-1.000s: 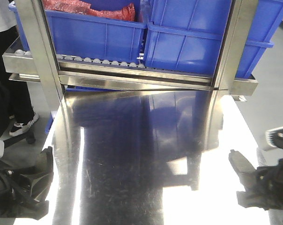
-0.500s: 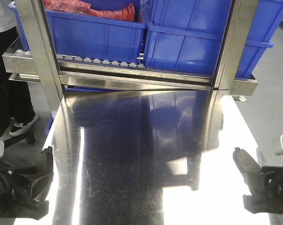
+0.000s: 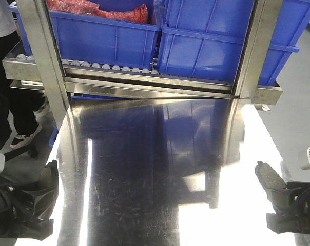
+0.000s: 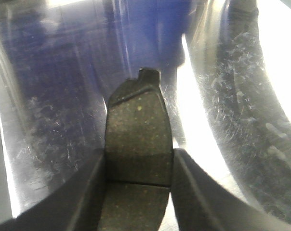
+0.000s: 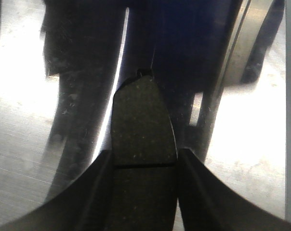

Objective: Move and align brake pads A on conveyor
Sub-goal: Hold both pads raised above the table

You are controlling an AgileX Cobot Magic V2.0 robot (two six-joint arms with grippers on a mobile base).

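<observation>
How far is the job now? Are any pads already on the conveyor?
Done: no pad is picked up yet. In hand: nothing, the left jaws and the right jaws are empty, both over the steel table. Left: picking up the pads, bringing them to the conveyor, which is not in view, and aligning them. No pads show, so their state is unknown.

at the back, two bins (image 3: 103, 38) side by side on a roller rack (image 3: 119, 69), behind the tabletop (image 3: 144, 179). by the tabletop's near left edge, left gripper (image 4: 138, 154), nothing between its fingers, over the tabletop. by the near right edge, right gripper (image 5: 144, 154), nothing between its fingers. far left, beside the rack, a person (image 3: 11, 77).
</observation>
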